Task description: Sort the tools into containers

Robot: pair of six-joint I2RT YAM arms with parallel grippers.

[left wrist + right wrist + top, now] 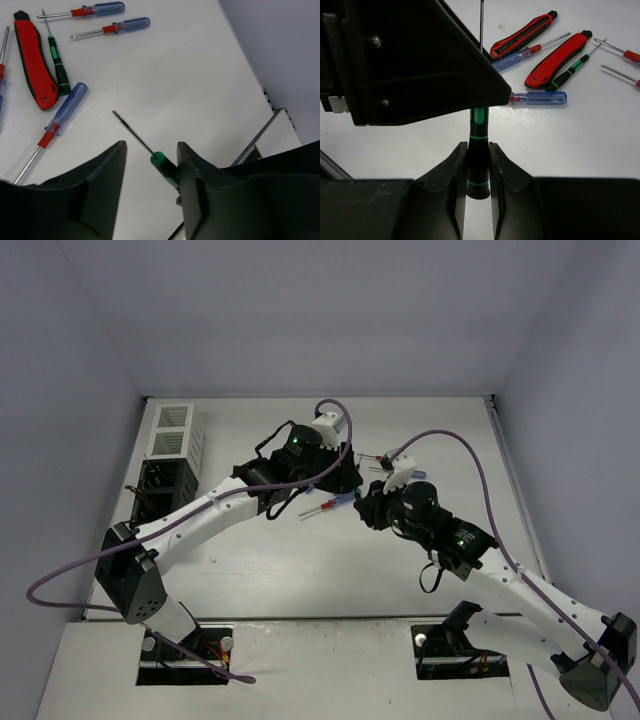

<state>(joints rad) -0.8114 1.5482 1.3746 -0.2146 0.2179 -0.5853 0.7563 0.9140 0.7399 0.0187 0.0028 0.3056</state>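
My right gripper is shut on the black handle of a black-and-green screwdriver and holds it above the table. Its thin shaft and green collar stand between the fingers of my open left gripper, close against the right-hand finger. In the top view the two grippers meet mid-table, left and right. More tools lie on the table: red utility knives, blue-and-red screwdrivers and another black-and-green screwdriver. White bins and black bins stand at the far left.
The left gripper's body fills the upper left of the right wrist view. A blue-and-red screwdriver lies under the two grippers. Walls close in the table at the back and on both sides.
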